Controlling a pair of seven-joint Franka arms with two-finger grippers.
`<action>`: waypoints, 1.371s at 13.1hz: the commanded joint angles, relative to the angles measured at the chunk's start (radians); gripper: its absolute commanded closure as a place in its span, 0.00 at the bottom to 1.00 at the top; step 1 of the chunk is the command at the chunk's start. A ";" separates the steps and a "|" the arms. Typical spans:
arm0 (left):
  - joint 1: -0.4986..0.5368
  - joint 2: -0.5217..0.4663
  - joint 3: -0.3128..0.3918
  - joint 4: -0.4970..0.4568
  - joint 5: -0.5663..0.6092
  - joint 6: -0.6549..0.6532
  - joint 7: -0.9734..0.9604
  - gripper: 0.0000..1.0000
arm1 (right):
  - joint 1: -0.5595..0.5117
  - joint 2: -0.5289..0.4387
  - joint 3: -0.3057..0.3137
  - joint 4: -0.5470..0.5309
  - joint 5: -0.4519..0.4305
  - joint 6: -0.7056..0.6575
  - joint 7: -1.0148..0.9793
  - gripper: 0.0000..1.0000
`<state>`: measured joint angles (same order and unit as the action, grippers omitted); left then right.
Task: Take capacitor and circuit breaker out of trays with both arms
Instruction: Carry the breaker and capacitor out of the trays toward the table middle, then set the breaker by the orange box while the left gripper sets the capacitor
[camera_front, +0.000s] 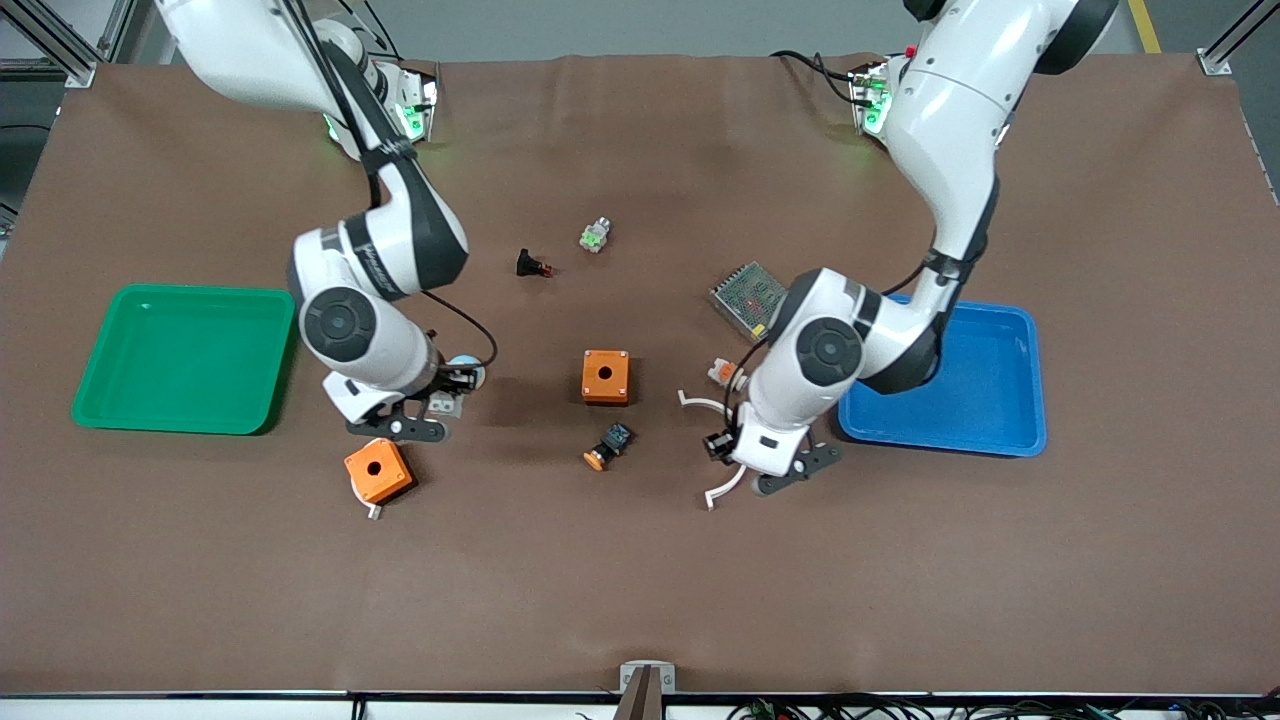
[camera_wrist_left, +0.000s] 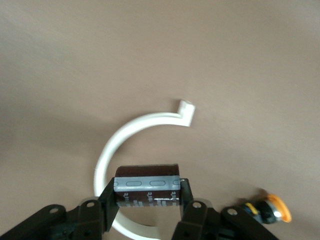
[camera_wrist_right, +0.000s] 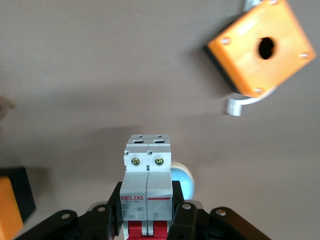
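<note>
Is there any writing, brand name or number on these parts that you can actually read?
"DELIXI": brand in red, on the white label of the breaker held in the right gripper.
Small print under that brand: too small to read.
Pale markings on the capacitor held in the left gripper: blurred, not readable.
Lettering on the right arm's dark wrist cover: too small to read.

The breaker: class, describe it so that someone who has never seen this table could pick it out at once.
Start at the green tray toward the right arm's end of the table. Beside it, the right gripper holds the breaker above the brown table. Unlike the orange boxes nearby, it is a white-grey block with red levers.
</note>
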<state>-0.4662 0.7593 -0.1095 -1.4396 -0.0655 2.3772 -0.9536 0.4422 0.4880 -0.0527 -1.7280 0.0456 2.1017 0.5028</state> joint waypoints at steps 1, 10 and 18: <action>-0.052 0.057 0.010 0.030 -0.016 0.100 -0.062 0.98 | 0.047 0.104 -0.012 0.087 0.054 0.041 0.086 0.96; -0.140 0.147 0.051 0.030 0.013 0.307 -0.082 0.33 | 0.058 0.175 -0.012 0.090 0.097 0.100 0.091 0.16; -0.123 0.032 0.111 0.022 0.093 0.142 -0.080 0.06 | -0.043 -0.159 -0.042 0.084 0.054 -0.219 -0.027 0.00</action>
<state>-0.5897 0.8539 -0.0258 -1.4010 -0.0134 2.6121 -1.0366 0.4331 0.4611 -0.0926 -1.6011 0.1139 1.9687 0.5265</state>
